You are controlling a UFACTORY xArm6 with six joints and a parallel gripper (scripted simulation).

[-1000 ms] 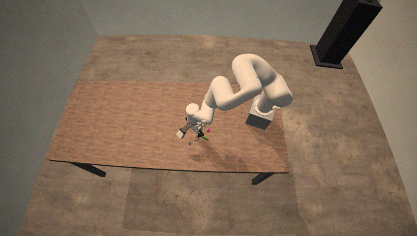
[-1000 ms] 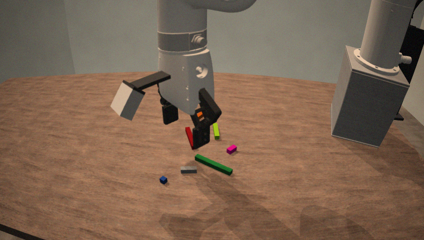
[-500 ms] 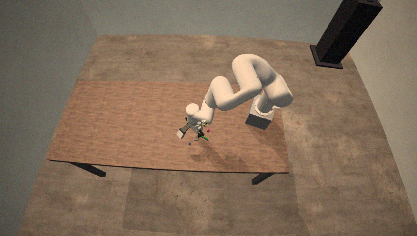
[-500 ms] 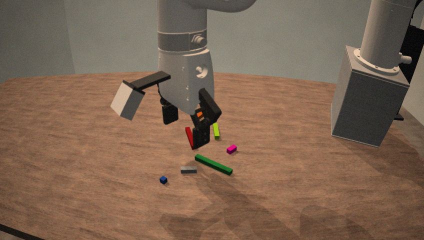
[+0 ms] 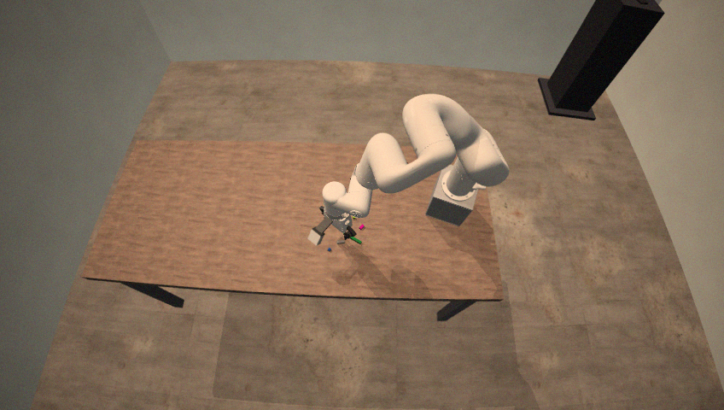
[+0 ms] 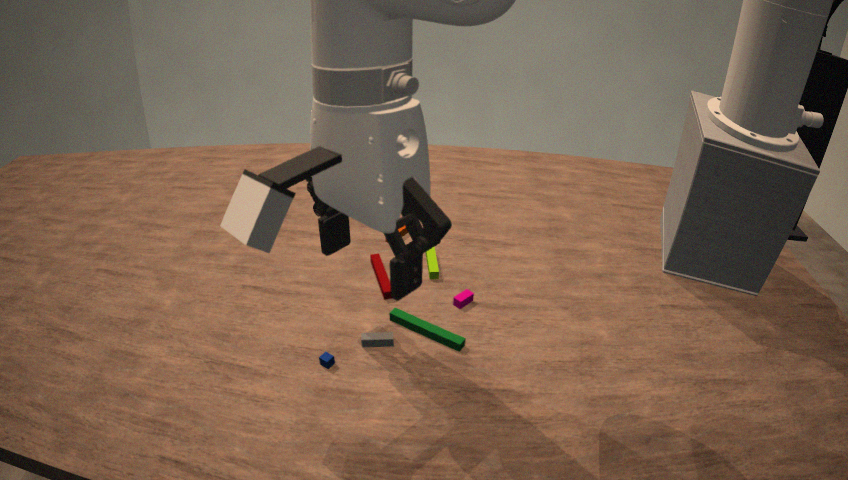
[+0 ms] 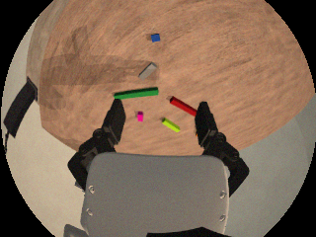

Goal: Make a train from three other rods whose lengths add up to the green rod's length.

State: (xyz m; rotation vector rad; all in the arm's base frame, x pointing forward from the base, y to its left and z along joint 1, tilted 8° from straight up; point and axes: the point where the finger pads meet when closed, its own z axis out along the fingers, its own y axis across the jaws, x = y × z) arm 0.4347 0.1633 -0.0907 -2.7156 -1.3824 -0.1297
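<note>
Zero rods are joined in the top view; the blue rod (image 5: 329, 249) (image 6: 326, 360) (image 7: 155, 38) lies beyond the grey rod (image 5: 341, 242) (image 6: 377, 340) (image 7: 147, 71).

Exterior: the gripper (image 5: 335, 222) (image 6: 370, 270) (image 7: 160, 108) hovers released, empty; the orange rod (image 6: 402, 229) is probably flat.

Wrist: train-building awaits its first pick, likely blue, needing alignment and descent.

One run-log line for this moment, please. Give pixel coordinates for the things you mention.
gripper (image 5: 335, 221) (image 6: 370, 264) (image 7: 160, 108): open, empty | pose: above table (image 5: 203, 202) (image 6: 565, 356) (image 7: 222, 49) | rods: scattered, apart | train: none built

Mostly hidden from us — the orange rod (image 6: 402, 229), behind the gripper (image 6: 370, 264) at the exterior frame's centre.
</note>
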